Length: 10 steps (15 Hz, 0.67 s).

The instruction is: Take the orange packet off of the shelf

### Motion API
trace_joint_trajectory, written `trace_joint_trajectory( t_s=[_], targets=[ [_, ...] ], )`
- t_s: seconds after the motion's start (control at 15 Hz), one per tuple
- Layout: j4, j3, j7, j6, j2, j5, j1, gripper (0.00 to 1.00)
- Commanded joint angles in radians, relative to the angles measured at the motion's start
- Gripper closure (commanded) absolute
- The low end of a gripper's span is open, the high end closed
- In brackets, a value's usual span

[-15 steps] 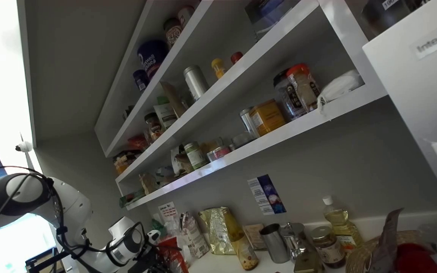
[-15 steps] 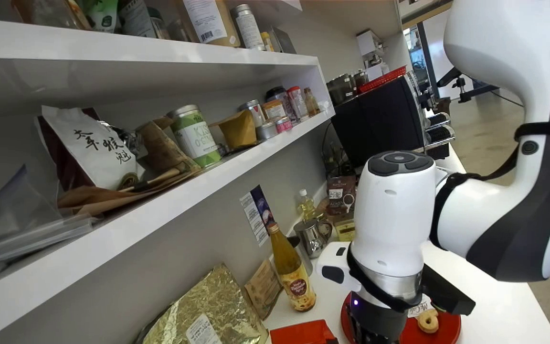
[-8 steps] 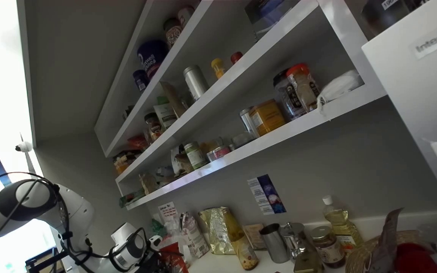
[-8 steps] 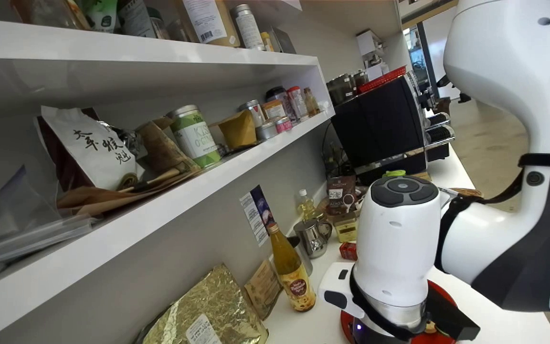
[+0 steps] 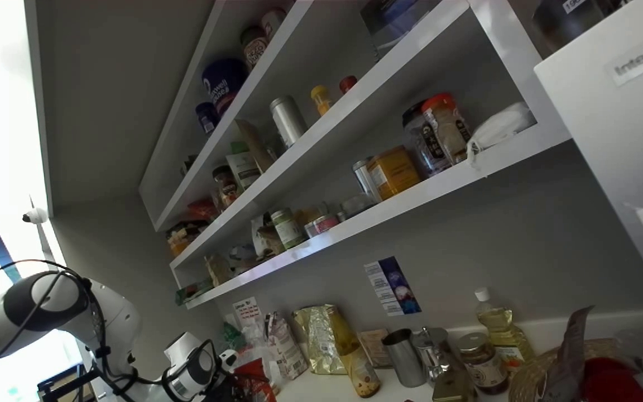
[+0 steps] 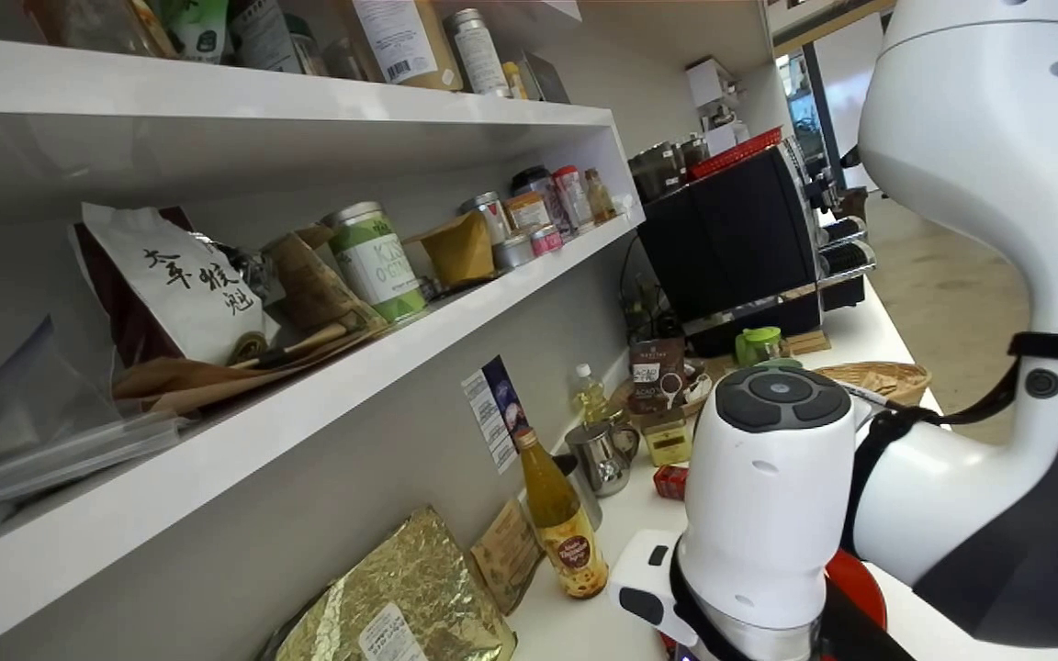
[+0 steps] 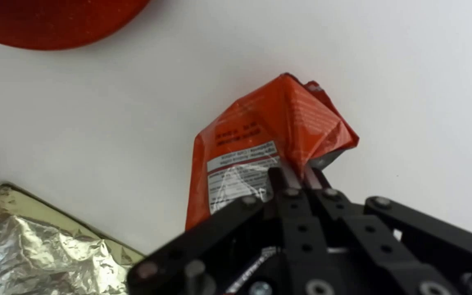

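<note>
Countertop (image 7: 404, 102), white, along grey wall (image 5: 494, 223) beneath stocked shelf (image 5: 327, 237), claw (image 7: 300, 176) closed on orange packet (image 7: 252, 123).

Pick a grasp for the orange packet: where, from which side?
I'd pinch the orange packet at its fold, from above, jaws straddling it. The fold gathers to a narrow tip, whereas the face with the white label looks broad and flatter. The wrist view shows the gripper closed on that tip.
</note>
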State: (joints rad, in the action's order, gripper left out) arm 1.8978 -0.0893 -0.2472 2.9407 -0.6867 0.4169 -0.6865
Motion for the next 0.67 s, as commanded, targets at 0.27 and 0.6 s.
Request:
trace_joint_trajectory(
  t_s=[0.27, 0.6],
  targets=[
    [-0.039, -0.031, 0.01, 0.017, -0.033, -0.035, -0.01, 0.99],
    [-0.038, -0.033, 0.009, 0.009, -0.035, -0.041, -0.015, 0.71]
  ],
)
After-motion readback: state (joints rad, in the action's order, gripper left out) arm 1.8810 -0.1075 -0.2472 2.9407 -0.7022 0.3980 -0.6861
